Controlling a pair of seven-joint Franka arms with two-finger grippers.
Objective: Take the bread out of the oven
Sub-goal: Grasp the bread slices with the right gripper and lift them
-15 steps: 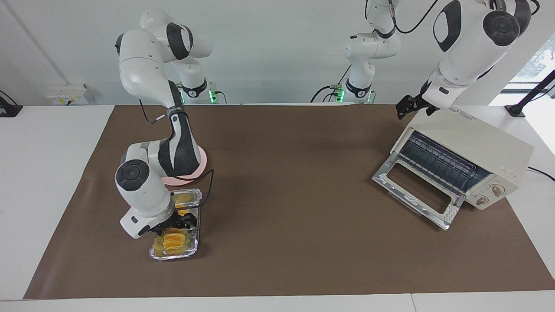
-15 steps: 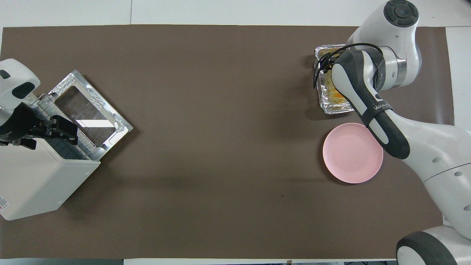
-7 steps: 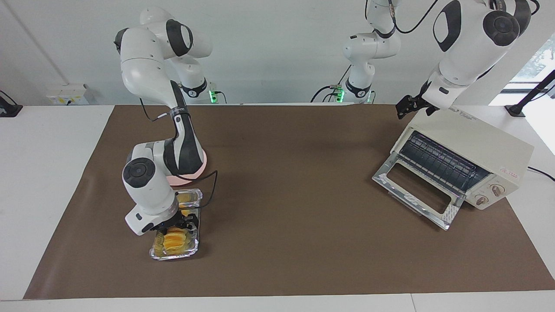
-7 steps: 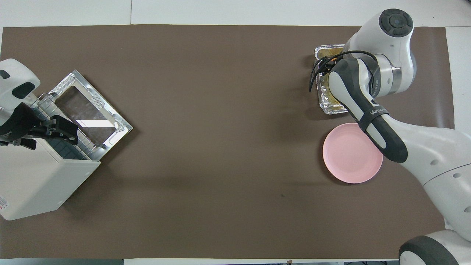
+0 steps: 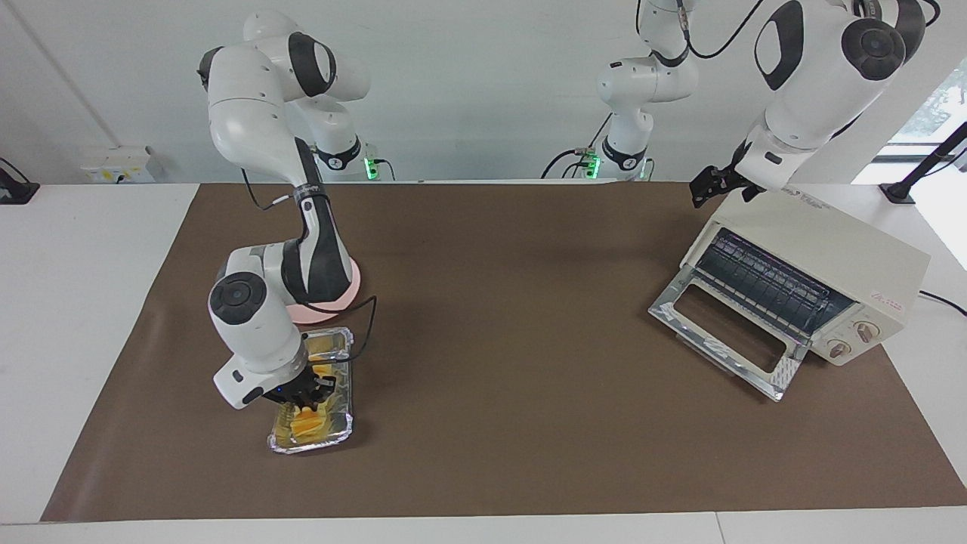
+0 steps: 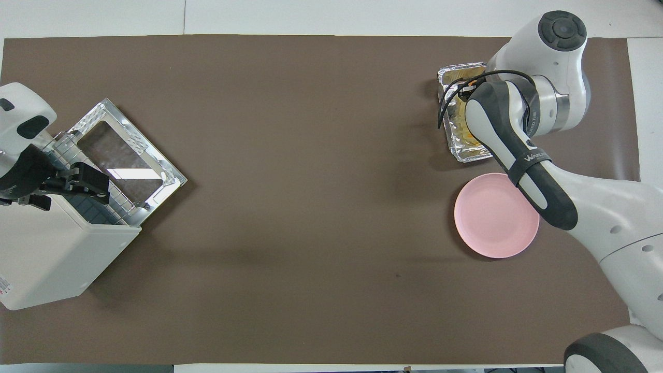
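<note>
Bread [image 5: 308,425]: one loaf in one foil tray [image 5: 333,440]; one oven [image 5: 823,264].

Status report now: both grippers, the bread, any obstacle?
Right gripper down on the bread in the foil tray. Left gripper waits over the oven; door open, rack bare. No obstacle seen.

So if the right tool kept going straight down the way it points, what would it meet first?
Most likely the bread in the foil tray; the right tool hangs directly over it, pointing down, though contact cannot be told.

Bread [image 5: 308,421] in tray [image 5: 341,438] — oven [image 5: 812,276] open
</note>
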